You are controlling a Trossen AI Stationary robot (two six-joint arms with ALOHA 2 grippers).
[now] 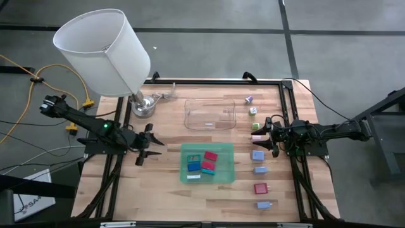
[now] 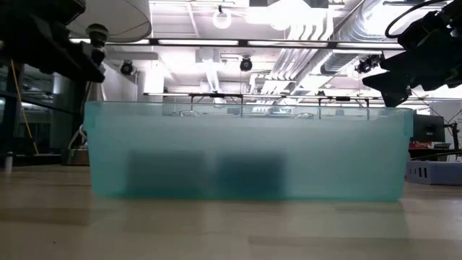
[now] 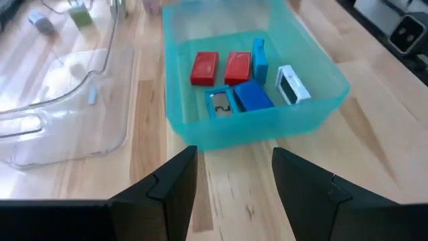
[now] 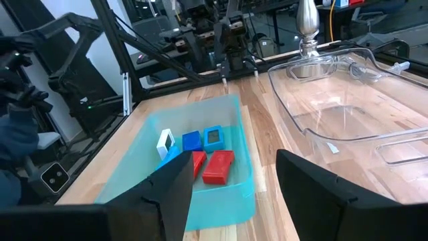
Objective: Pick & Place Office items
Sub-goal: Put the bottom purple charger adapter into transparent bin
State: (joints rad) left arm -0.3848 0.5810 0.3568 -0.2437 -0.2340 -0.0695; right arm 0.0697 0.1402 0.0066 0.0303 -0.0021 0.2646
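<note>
Several small blocks lie flat on the floor of the green translucent tray (image 1: 223,174): two red ones (image 3: 204,67), a blue one (image 3: 253,97), teal ones (image 3: 259,59) and a white one (image 3: 292,84). More items sit in a row on the table's right side: a purple cube (image 1: 249,99), a green-and-white cube (image 1: 252,111), a green block (image 1: 255,126), pale blue blocks (image 1: 257,155) and a red one (image 1: 261,188). My left gripper (image 1: 152,144) hovers open left of the tray. My right gripper (image 1: 264,134) hovers open right of it, beside the green block.
A clear plastic tray (image 1: 210,114) lies beyond the green tray. A lamp with a big white shade (image 1: 104,50) and a metal base (image 1: 143,104) stands at the far left corner. Black frame rails (image 1: 288,107) run along the table's sides.
</note>
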